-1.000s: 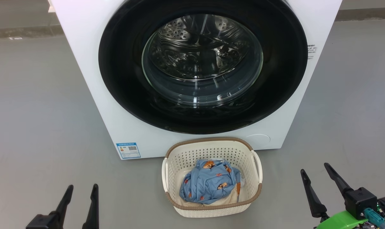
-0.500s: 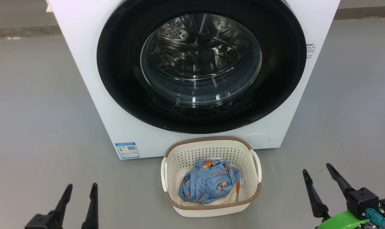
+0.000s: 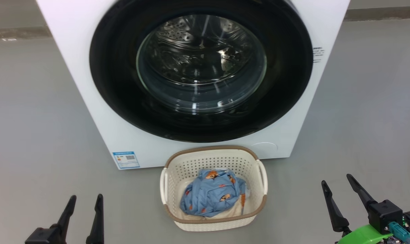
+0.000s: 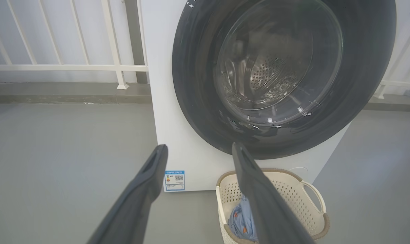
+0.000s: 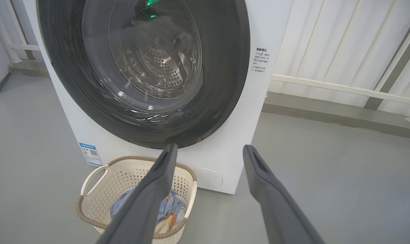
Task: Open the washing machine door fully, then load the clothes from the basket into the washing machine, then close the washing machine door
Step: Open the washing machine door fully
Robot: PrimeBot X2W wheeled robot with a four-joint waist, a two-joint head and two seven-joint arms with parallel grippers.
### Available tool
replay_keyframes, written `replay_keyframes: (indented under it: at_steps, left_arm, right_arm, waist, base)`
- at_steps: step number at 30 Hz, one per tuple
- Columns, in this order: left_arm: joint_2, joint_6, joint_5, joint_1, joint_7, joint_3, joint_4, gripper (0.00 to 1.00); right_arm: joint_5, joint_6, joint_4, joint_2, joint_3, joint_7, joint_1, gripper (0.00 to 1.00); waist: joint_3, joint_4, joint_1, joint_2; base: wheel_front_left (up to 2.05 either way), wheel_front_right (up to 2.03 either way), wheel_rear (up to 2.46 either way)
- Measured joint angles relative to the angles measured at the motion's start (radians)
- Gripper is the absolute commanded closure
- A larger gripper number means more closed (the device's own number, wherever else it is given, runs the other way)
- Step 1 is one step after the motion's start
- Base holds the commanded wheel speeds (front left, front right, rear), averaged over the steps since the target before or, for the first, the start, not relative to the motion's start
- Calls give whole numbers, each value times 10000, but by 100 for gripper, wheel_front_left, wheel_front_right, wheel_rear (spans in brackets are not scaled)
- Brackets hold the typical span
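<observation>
I am looking down on a plain grey floor (image 3: 38, 118), smooth and dull, that runs far back to a low grey kerb (image 5: 327, 115). A white railing (image 4: 113, 44) stands on the kerb behind the machine. The washing machine (image 3: 150, 152) stands on this floor straight ahead of me, with a small blue label sticker (image 3: 125, 160) at the lower left corner of its white front. The washing machine door (image 3: 111, 67) sits closed against that front, and through its glass bowl I can see the steel drum (image 3: 191, 51).

The basket (image 3: 211, 161) rests on the floor just in front of the machine, below the door's lower edge. The clothes (image 3: 210, 198) are bundled inside it, the blue printed fabric on top and a cream piece showing under it at the near side.

Both grippers hang near me, low and well apart from the basket. My left gripper (image 3: 86, 196) is at the near left, fingers spread wide with nothing between them; the basket lies to its right and a little farther off. My right gripper (image 3: 336, 179) is at the near right, jaws just as wide and empty, with the basket to its left. The basket sits between the two, and the door is farther off, beyond it
</observation>
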Motion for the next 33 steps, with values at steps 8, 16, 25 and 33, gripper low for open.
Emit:
replay_keyframes:
  at_steps: [8, 16, 25, 33]
  left_arm:
    - [0, 0, -23, -1, 0, -4, -29, 0]
    - [-13, 0, -77, -2, 0, -35, -35, 0]
    - [-148, 0, -251, -2, 0, -17, -52, 0]
    - [-148, 0, -336, -3, 0, 27, -50, 0]
  right_arm:
    - [0, 0, -4, 0, 6, 0, 0, 0]
    - [0, 0, -8, -8, 6, 0, 0, 0]
    - [2, 0, -15, -17, 4, 0, 0, 0]
    - [2, 0, -82, 4, -29, 0, 0, 0]
  waist:
    - [51, -37, -1, 0]
    - [107, -75, -1, 0]
    - [162, -94, 0, 0]
    - [152, -87, 0, 0]
  base:
    - [122, 122, -244]
    - [106, 106, -211]
    - [41, 41, -81]
    - [0, 0, 0]
